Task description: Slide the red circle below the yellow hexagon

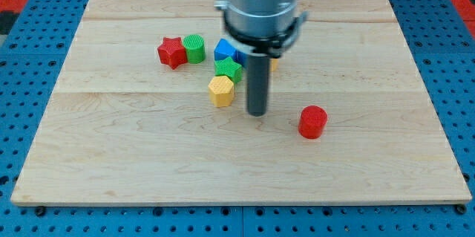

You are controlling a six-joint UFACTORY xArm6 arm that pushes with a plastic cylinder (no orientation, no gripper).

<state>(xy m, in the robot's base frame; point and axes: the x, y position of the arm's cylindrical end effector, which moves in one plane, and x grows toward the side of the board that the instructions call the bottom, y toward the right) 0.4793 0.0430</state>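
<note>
Sitting nearest the view's bottom, the red circle [312, 122] lies alone on the wooden board [111, 163], to the right of and slightly lower than the yellow hexagon [221, 90]. My tip [257, 113], a bare rod with no pincer to open or close, stands between them, touching neither. Beyond, a green block [228, 68], blue block [225, 49], green cylinder [194, 47] and red star [171, 51] crowd together; pushing off-centre would likely roll the circle aside or knock the hexagon.
</note>
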